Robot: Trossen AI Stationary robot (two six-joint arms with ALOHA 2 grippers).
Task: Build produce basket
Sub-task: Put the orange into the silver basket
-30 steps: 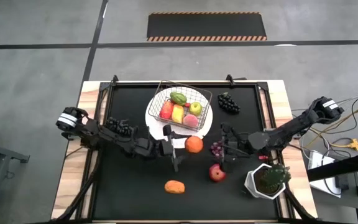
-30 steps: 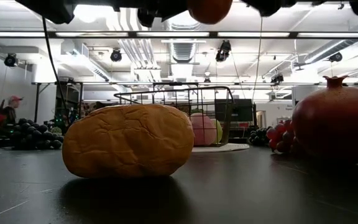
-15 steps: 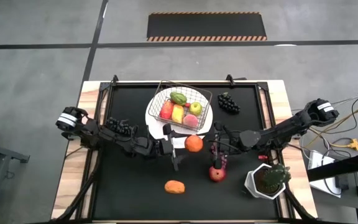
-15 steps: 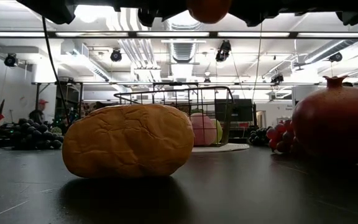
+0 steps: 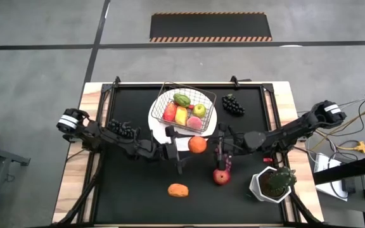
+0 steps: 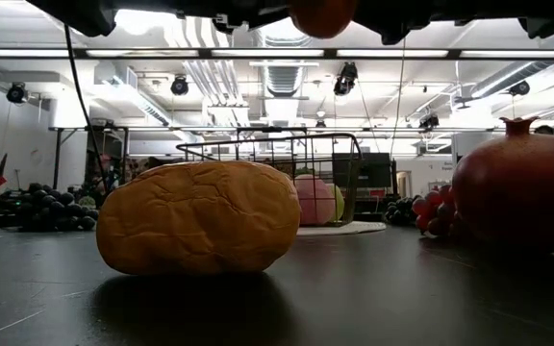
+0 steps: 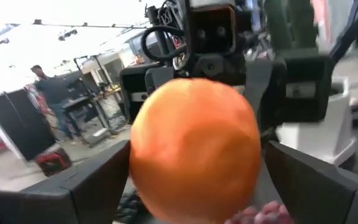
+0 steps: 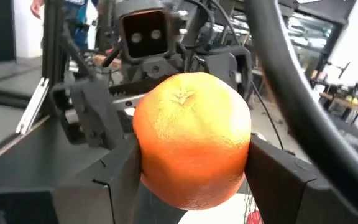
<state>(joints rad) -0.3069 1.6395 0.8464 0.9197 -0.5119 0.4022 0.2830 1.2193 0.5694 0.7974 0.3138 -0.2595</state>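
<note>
My overhead camera looks straight down on the whole worktop (image 5: 138, 196) and both arms. My low camera sits at worktop height on the near side, facing level toward the far side and the room, very close to an orange-brown fruit (image 6: 198, 217) and a pomegranate (image 6: 525, 187). Each wrist camera looks along its own arm, tight on the orange (image 7: 194, 147), and sees the opposite arm's camera housing behind it. All four views share that orange (image 5: 198, 145).
</note>
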